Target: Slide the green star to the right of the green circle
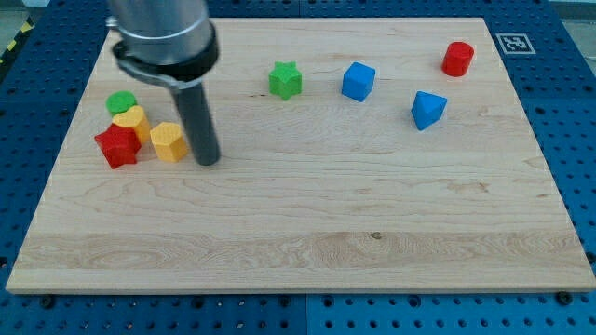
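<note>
tip (207,162): on the board, just right of yellow hexagon (169,141), close to touching; a plain rod end, no jaws to spread or pinch
green star (286,80): upper middle of board (307,233), alone, well right of the tip and left cluster
green circle (121,102): top of left cluster, touching yellow block (132,120) below it
red star (117,145): bottom-left of cluster, beside yellow hexagon
blue cube (358,81): near green star, on its right
blue block (427,109): further right, lower
red cylinder (457,58): top right
</note>
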